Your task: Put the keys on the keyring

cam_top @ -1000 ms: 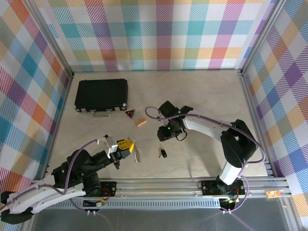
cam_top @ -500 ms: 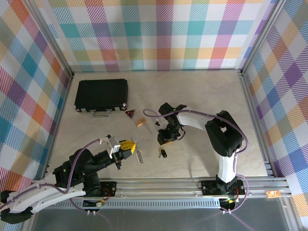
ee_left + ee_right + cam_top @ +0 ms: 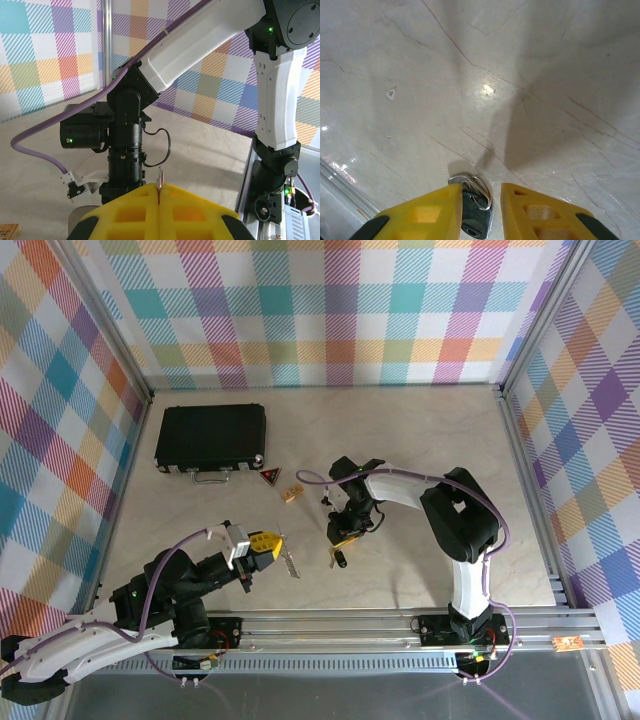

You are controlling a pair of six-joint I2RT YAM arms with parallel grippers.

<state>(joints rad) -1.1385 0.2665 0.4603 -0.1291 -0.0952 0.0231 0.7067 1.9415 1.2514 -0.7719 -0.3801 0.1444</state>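
My left gripper (image 3: 273,541) is shut, and a thin silver piece of the keys (image 3: 160,179) sticks up edge-on between its yellow pads. In the top view the keys (image 3: 290,562) hang silver-grey just right of that gripper. The keyring (image 3: 476,207), a small black oval with a silver wire loop on it, lies on the table between the fingers of my right gripper (image 3: 480,190). The left finger (image 3: 427,212) touches the keyring, and a gap remains at the right finger. From above, the right gripper (image 3: 342,543) points down over the keyring (image 3: 341,559).
A black case (image 3: 210,437) lies at the back left. A red-and-black triangular tag (image 3: 270,477) and a small tan wooden block (image 3: 291,494) sit near the middle. The metal rail (image 3: 400,620) runs along the near edge. The right arm's black wrist (image 3: 125,150) stands close ahead of my left gripper.
The right arm folded in and came down over the keyring, and its jaws narrowed. The left gripper stayed nearly still with the keys.
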